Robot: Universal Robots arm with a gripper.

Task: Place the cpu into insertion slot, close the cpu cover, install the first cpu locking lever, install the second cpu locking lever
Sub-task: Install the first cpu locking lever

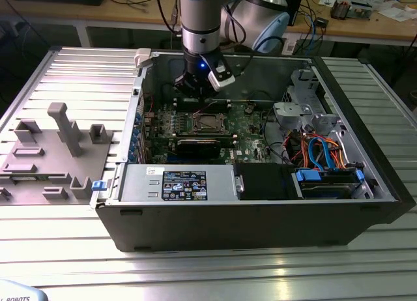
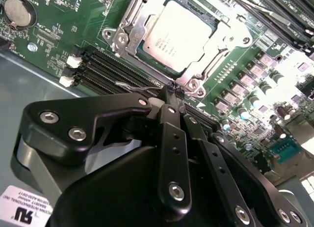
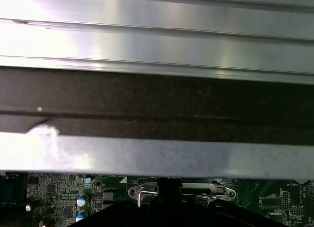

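Gripper [image 2: 172, 92] fingers pinched narrow, you see thin wire lever [image 2: 135, 86] at tips; flat silvery cpu [image 2: 174, 35] seated just beyond, framed by cpu cover [image 2: 216, 57].

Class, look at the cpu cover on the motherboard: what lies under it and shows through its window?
The cpu sits under the cpu cover, its silvery top showing through the window. The insertion slot beneath the chip is covered, so its contacts cannot be seen.
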